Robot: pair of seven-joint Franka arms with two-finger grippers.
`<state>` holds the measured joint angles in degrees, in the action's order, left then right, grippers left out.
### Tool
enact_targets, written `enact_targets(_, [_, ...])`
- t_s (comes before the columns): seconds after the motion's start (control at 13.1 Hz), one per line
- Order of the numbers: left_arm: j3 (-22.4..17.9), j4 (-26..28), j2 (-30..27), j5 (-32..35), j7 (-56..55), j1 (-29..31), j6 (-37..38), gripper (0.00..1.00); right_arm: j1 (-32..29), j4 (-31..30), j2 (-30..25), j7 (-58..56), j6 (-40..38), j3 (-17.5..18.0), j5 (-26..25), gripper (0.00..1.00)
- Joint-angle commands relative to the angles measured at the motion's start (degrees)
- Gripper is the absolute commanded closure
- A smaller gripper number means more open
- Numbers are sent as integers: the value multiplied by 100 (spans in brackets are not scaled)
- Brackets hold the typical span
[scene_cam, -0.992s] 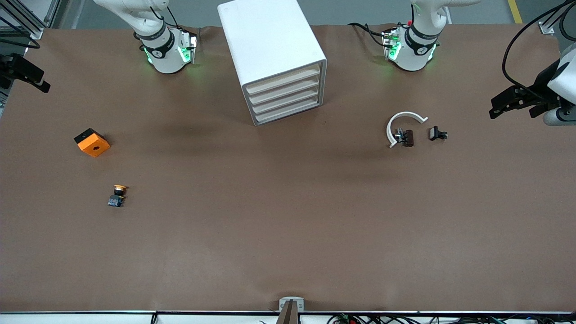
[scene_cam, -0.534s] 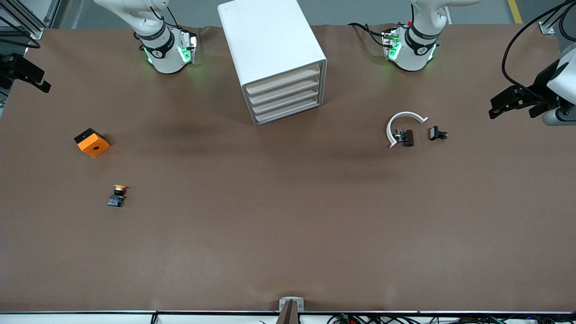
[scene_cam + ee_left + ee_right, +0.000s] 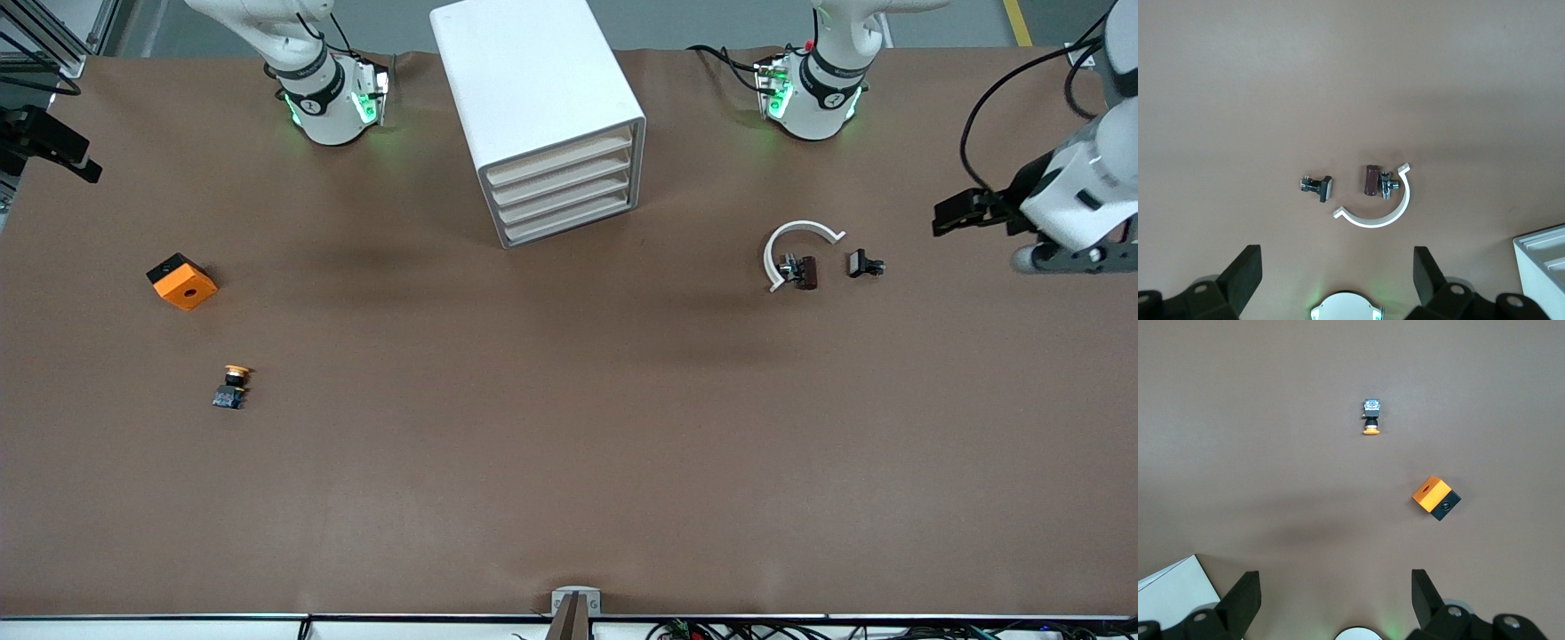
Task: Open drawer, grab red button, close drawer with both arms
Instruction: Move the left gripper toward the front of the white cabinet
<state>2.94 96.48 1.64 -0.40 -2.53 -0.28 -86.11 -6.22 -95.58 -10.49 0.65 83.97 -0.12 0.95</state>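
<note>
The white cabinet [image 3: 542, 107] stands between the two arm bases, and its four cream-fronted drawers [image 3: 562, 191] are all shut. A corner of the cabinet shows in the left wrist view [image 3: 1545, 257] and in the right wrist view [image 3: 1171, 593]. A red-capped button is in view. My left gripper [image 3: 944, 219] hangs open and empty in the air at the left arm's end of the table; its wrist view [image 3: 1338, 273] shows bare table between the fingers. My right gripper [image 3: 80, 164] hangs open and empty at the right arm's end, as its wrist view [image 3: 1336, 593] shows.
An orange-yellow capped button [image 3: 233, 387] [image 3: 1371, 417] and an orange cube with a hole [image 3: 182, 281] [image 3: 1435, 497] lie toward the right arm's end. A white C-shaped clamp [image 3: 800, 233] [image 3: 1378, 217] and a small black part [image 3: 864, 264] [image 3: 1319, 187] lie toward the left arm's end.
My left arm has swung a little inward over the table and turned, its gripper now closer to the small black part. The right arm has stayed where it was.
</note>
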Motion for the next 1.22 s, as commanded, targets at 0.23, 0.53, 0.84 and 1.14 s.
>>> enact_targets(0.23, [171, 116, 688, -56, -98, -77, -484, 0, 24, -110, -147, 85, -4, 3, 46, 0])
enact_targets(0.53, [233, 284, 1109, -56, -458, -358, -942, 0, 24, -110, -147, 93, 5, 3, 46, 0])
enact_targets(0.84, [233, 258, 1619, -30, -1510, -805, -1355, 0, 15, -101, -146, 85, 5, -15, 46, 0])
enact_targets(1.14, [233, 170, 2128, 14, -2794, -1316, -1505, 0, 7, -110, -138, 85, -4, -23, 46, 0])
